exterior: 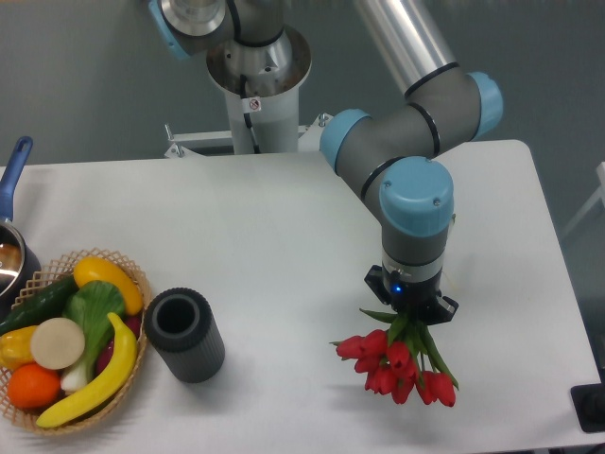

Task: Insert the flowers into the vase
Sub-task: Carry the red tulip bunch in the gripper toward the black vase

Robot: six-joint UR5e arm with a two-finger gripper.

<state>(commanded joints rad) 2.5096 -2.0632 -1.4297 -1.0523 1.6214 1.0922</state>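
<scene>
Fruit and vegetables fill a woven wicker basket (57, 416) at the white bench's (265, 236) left edge. Just beside it, the short dark grey ribbed vase (184, 335) stands, mouth facing up toward the camera. Well to the right, the arm's claw (410, 312) points down, clenched on the green stems of a bunch of red tulip flowers (397, 364), buds fanning near the bench's front edge.

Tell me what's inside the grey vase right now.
Nothing shows in the vase: its mouth looks dark and empty, though the bottom is in shadow. The flowers are away from it, under the claw, which covers their stem ends.
</scene>
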